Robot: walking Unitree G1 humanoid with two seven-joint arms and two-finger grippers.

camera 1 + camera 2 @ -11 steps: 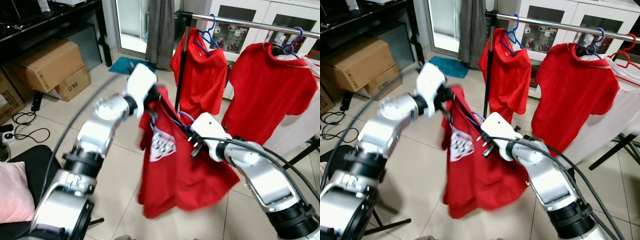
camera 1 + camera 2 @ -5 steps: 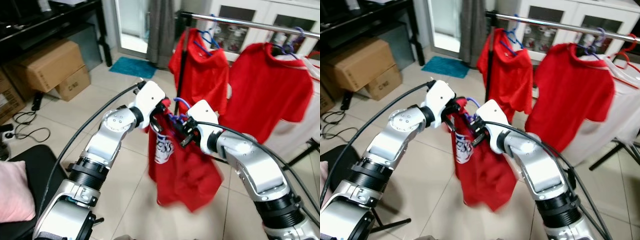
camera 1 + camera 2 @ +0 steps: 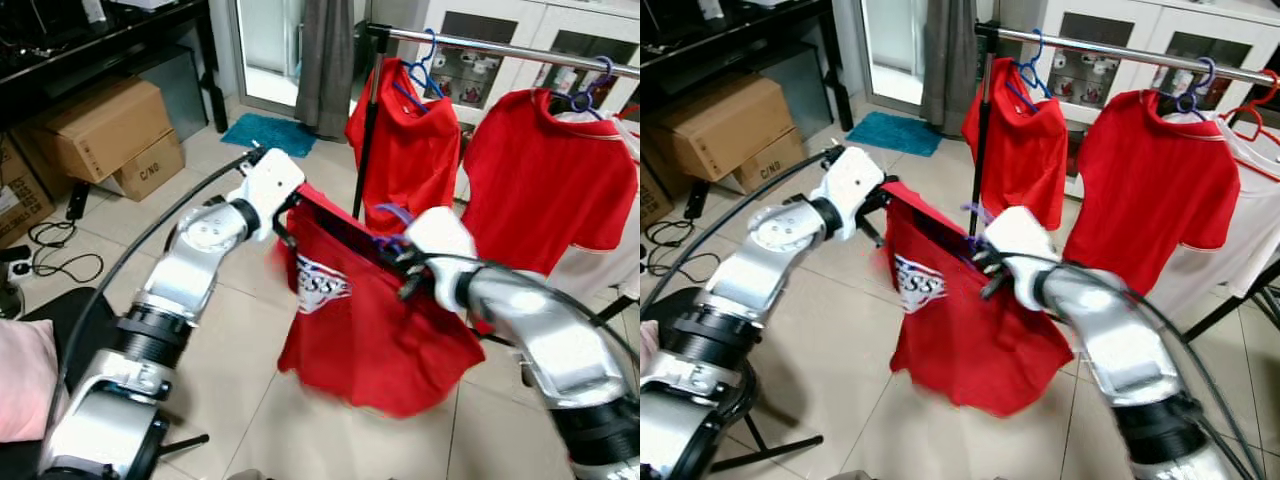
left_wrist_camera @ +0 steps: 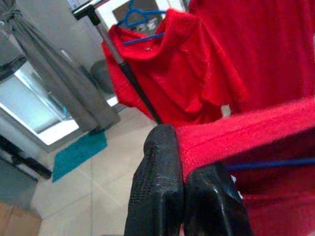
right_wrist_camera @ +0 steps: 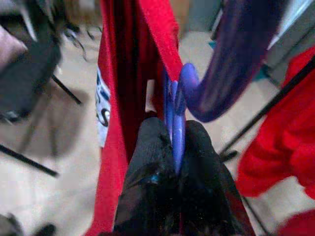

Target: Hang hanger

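right pincer (image 5: 170,147) clamped on purple hanger (image 5: 216,73), arm outstretched

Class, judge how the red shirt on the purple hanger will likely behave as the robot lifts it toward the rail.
The red shirt is probably floppy and light: it drapes and bunches below the purple hanger. It may sway, since only the left gripper and the right gripper hold its top edge.

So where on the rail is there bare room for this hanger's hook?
Free: the rail stretch between the blue hanger and the purple hanger. Crowded: past the purple one, shirts overlap.
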